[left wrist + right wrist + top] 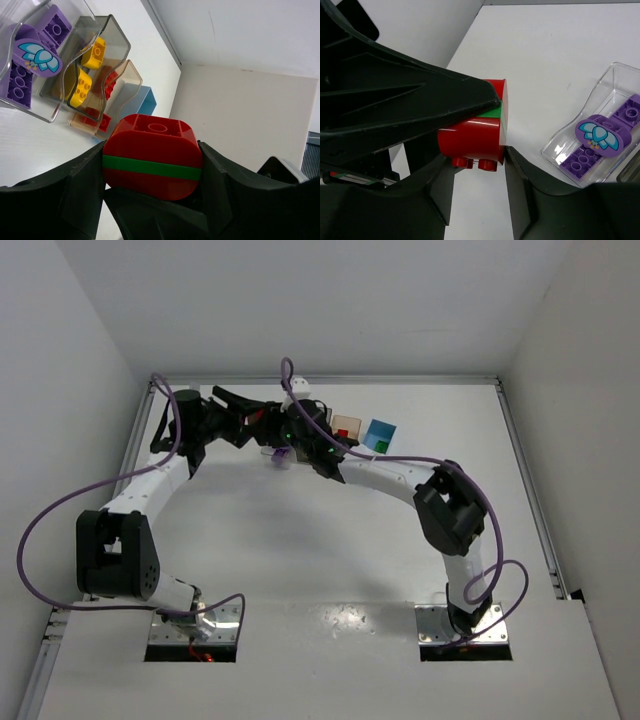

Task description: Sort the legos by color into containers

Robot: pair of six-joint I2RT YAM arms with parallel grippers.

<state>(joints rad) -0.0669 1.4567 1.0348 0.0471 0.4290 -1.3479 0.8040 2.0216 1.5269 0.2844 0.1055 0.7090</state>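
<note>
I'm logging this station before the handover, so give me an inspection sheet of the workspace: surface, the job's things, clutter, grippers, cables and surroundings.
Surface: white table, glossy near the arm bases.
Job's things: clear bin holds purple bricks; grey bin holds yellow bricks; tan bin holds red bricks; blue bin, contents hidden; one red and green brick stack held off the table.
Clutter: nothing seen.
Grippers: left gripper shut on the brick stack; right gripper closed on its lower red part.
Cables: purple cables loop off both arms.
Surroundings: white walls; metal rail along the table edge.
</note>
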